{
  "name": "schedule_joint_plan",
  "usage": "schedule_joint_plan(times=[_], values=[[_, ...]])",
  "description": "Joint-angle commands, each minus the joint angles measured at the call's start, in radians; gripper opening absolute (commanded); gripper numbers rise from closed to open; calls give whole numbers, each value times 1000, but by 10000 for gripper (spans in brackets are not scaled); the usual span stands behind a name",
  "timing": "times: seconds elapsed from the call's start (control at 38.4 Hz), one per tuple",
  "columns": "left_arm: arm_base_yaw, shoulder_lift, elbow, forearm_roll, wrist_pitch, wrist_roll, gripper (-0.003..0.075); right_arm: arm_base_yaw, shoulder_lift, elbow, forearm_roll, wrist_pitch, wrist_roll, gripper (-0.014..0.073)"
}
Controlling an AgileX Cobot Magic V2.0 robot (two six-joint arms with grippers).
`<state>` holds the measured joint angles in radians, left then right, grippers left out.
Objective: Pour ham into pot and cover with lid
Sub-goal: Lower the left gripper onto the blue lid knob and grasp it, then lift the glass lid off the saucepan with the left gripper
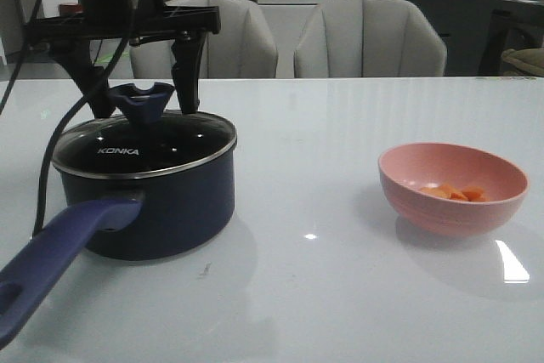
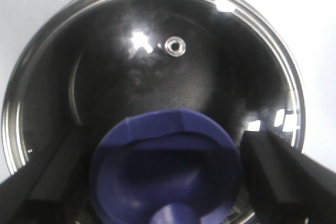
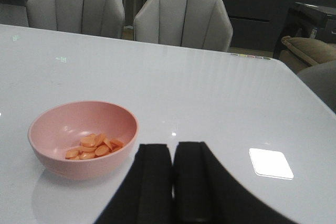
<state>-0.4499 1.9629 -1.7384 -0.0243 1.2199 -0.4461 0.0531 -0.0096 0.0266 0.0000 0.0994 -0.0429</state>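
Observation:
The navy pot (image 1: 174, 210) stands at the table's left, its purple-blue handle (image 1: 59, 252) pointing toward the front edge. The glass KONKA lid (image 1: 161, 149) (image 2: 210, 82) sits on the pot. My left gripper (image 1: 144, 91) (image 2: 165, 182) is open, one finger on each side of the lid's blue knob (image 1: 140, 101) (image 2: 168, 166), with a small gap showing at one finger. The ham (image 1: 455, 193) (image 3: 94, 148) lies in the pink bowl (image 1: 450, 220) (image 3: 52, 163) at the right. My right gripper (image 3: 173, 150) is shut on nothing, raised high and well back from the bowl.
Two grey chairs (image 1: 370, 36) stand behind the table's far edge. A black cable (image 1: 42, 176) hangs from the left arm past the pot's left side. White table surface (image 1: 314, 278) lies between pot and bowl.

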Motion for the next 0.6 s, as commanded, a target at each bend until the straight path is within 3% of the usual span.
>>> schedule_joint_plan(times=[0.0,0.29,0.57], values=[[-7,-51,-31,-8,-4,-12,492,-5,-21,-5,-9,-81,-4,156],[-7,-51,-31,-8,0,-12,404,-5,-21,-5,-9,-81,-4,156],[-7,-51,-31,-8,0,-12,405,-5,-21,-5,-9,-81,-4,156]])
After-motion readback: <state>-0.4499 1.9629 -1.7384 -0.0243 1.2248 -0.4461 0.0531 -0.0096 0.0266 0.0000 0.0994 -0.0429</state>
